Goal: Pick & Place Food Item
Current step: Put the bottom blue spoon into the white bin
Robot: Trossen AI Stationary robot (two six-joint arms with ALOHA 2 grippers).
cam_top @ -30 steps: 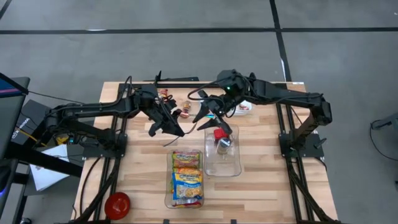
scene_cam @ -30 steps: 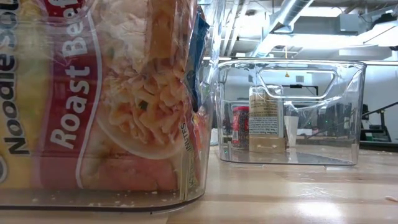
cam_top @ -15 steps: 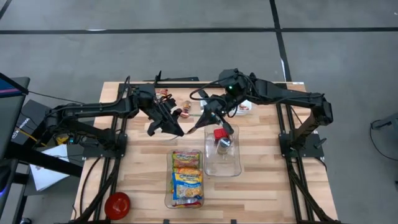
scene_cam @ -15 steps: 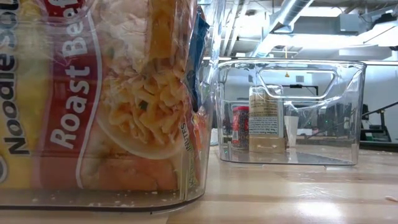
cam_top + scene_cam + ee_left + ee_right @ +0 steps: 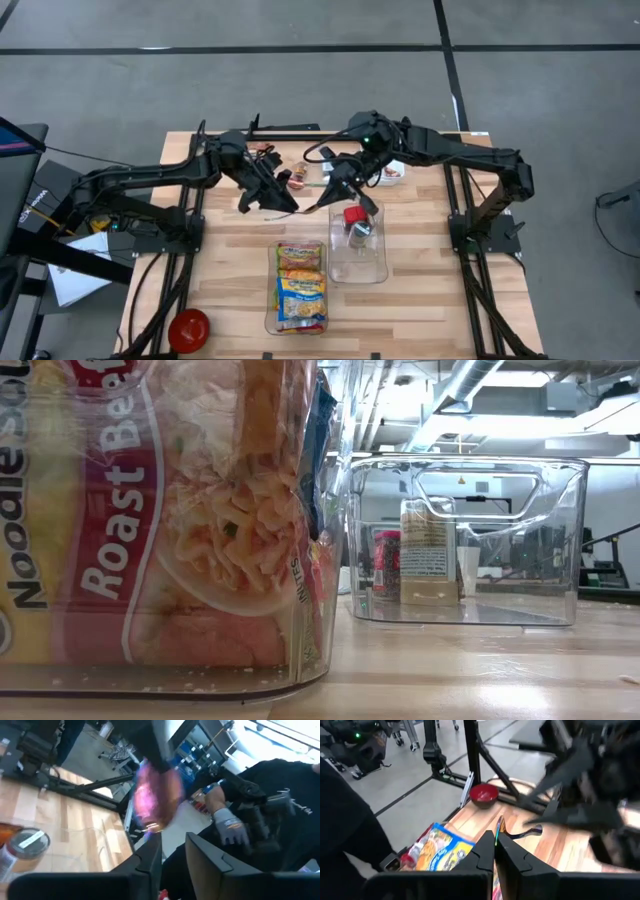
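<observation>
A small shiny spoon [image 5: 155,795] hangs in the air between my two grippers, above the table's middle. My right gripper [image 5: 320,200] is shut on it; in its own wrist view the spoon shows as a thin, curved, glinting strip [image 5: 496,827]. My left gripper [image 5: 290,205] faces it from the table's left. Its fingers [image 5: 150,862] stand slightly apart, with the spoon's handle at their tips. A clear bin [image 5: 300,318] holds noodle packets [image 5: 300,285]. Beside it, a second clear bin [image 5: 375,270] holds a red-lidded jar [image 5: 355,222]. My right gripper pinches the thin spoon by its bowl end between its two shut fingers, slanting down from the table's right. The spoon is lifted clear of the table. My left gripper: I cannot tell whether its fingertips still touch the spoon's handle.
Small snack items [image 5: 285,178] lie on the wood at the far side between the arms, and a white and red item [image 5: 392,170] under the right arm. A red bowl [image 5: 188,328] sits at the near left corner. Bare wood lies left of the noodle bin.
My right gripper, open a second ago, has shut on the spoon in front of my left gripper. Both arms have stayed where they were.
</observation>
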